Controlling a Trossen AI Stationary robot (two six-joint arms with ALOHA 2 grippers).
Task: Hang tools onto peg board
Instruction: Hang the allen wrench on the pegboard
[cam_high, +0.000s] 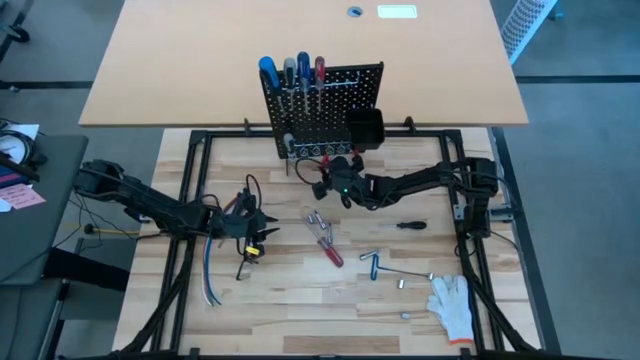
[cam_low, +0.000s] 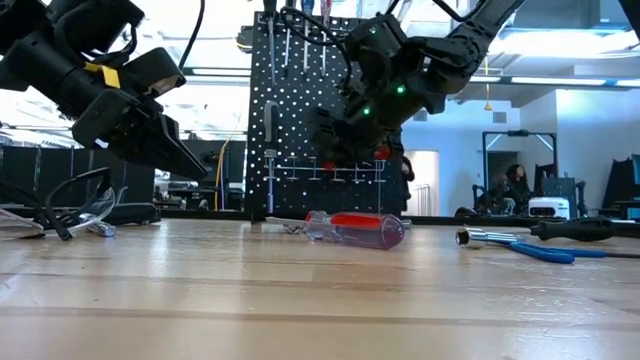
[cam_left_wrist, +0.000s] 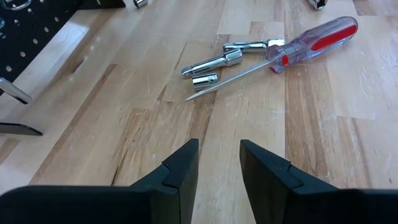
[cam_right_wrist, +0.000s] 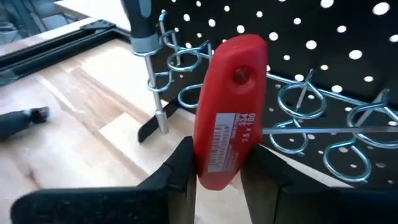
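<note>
The black peg board (cam_high: 325, 105) stands upright at the table's far side, with several screwdrivers (cam_high: 290, 72) hanging through its top rings. My right gripper (cam_right_wrist: 217, 152) is at the board's foot (cam_high: 322, 180), shut on a red-handled tool (cam_right_wrist: 230, 93) in front of the board's wire ring hooks (cam_right_wrist: 298, 102). A grey-collared screwdriver (cam_right_wrist: 146, 37) hangs in a ring beside it. My left gripper (cam_left_wrist: 217, 146) hovers open over the left part of the table (cam_high: 255, 228) with nothing between its fingers. My right gripper pinches the lower part of the red handle (cam_right_wrist: 214, 165) between its two fingers. It comes from the table's right, slanting a little down. The handle stands nearly upright past the fingertips, clear of the table. I cannot tell whether it touches the rings.
A clear, red-cored screwdriver (cam_high: 328, 245) lies mid-table beside chrome socket pieces (cam_left_wrist: 211, 62). To the right lie a black screwdriver (cam_high: 410, 224), metal keys (cam_high: 378, 260) and a white glove (cam_high: 452, 302). Cables (cam_high: 210, 280) trail at the left. A small black bin (cam_high: 365, 128) hangs on the board.
</note>
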